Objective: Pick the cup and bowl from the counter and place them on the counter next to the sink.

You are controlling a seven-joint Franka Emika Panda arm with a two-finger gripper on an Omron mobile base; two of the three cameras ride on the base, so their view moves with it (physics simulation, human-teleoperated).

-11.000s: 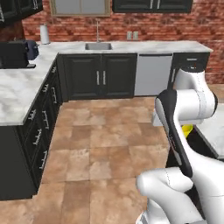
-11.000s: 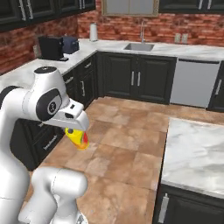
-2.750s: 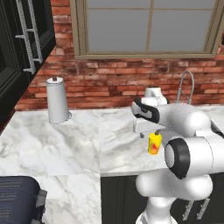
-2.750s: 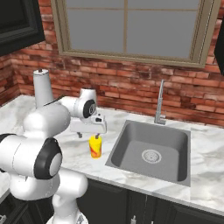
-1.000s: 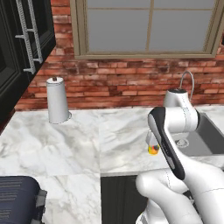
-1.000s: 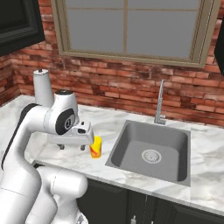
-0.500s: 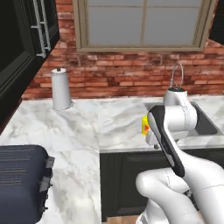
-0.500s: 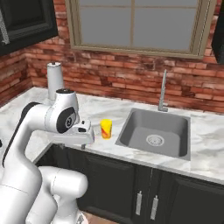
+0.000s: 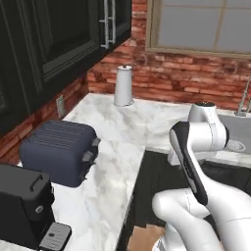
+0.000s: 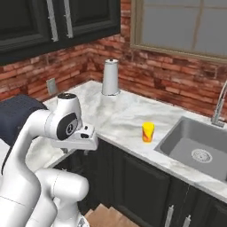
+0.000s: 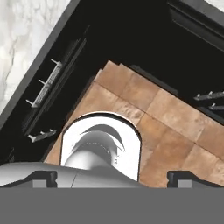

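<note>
**A:** ok so the whole picture has swung since half a second back. That's the base driving, not the stuff moving. A toaster (image 9: 58,152) and a black machine (image 9: 27,206) now sit at the lower left of the left base view, and the paper-towel roll (image 10: 110,77) stands in the upper middle of the right base view.

**B:** where's the cup?

**A:** the cup (image 10: 147,132) sits right of centre in the right base view, upright on the marble surface (image 10: 119,116), just beside the left rim of the sink (image 10: 197,144). Small straight-sided yellow tumbler, red-orange patch low on its side.

**B:** and the gripper?

**A:** the gripper (image 11: 112,178) is spread as wide as it goes, nothing between the tips. One dark fingertip (image 11: 41,178) sits at lower left of the hand view, the other at lower right. It's pointing down at the brown tile floor (image 11: 175,127) and black cabinet fronts (image 11: 48,78), well apart from the cup.

**B:** anything hard to see?

**A:** in the left base view the arm covers where the cup would be. The faucet (image 10: 219,106) is cut off at the right edge of the right base view.
</note>
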